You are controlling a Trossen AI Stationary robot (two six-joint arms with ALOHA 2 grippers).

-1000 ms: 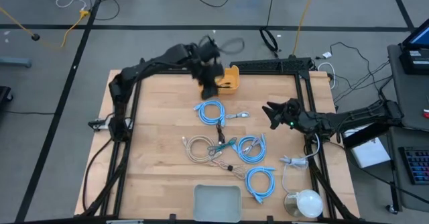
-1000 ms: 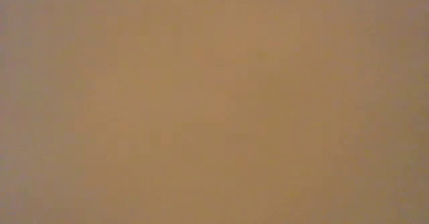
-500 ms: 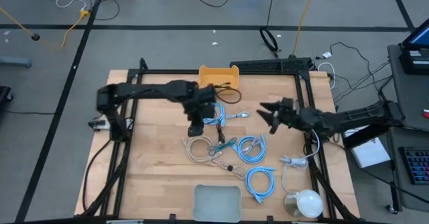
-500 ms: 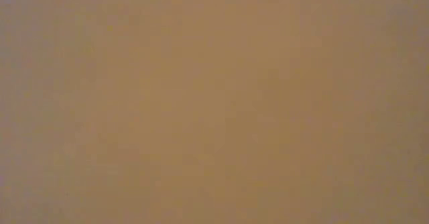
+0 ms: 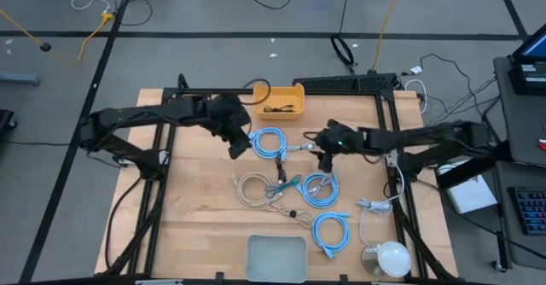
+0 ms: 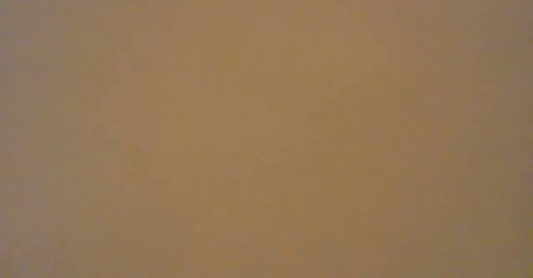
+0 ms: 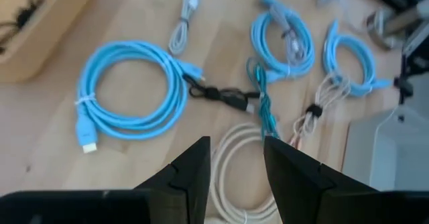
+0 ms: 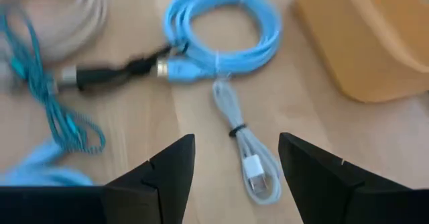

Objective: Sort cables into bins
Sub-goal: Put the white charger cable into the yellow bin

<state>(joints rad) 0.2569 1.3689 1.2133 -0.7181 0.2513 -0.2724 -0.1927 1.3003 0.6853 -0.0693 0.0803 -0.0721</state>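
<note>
Right wrist view shows the short grey cable [image 8: 242,150] lying lengthwise straight ahead between the right end effector [image 8: 234,167]'s spread, empty fingers, on the surface near the orange-yellow bin [image 8: 369,36]; left end effector [image 5: 235,144] waits farther off

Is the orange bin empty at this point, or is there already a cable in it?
Not empty. The high view shows a thin black cable lying inside the orange bin at the table's far edge.

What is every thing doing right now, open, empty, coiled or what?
Left gripper: open, empty.
Right gripper: open, empty.
Orange bin: holds a thin black cable.
Grey bin: empty.
Three blue cables: coiled.
Beige cable: coiled.
</note>
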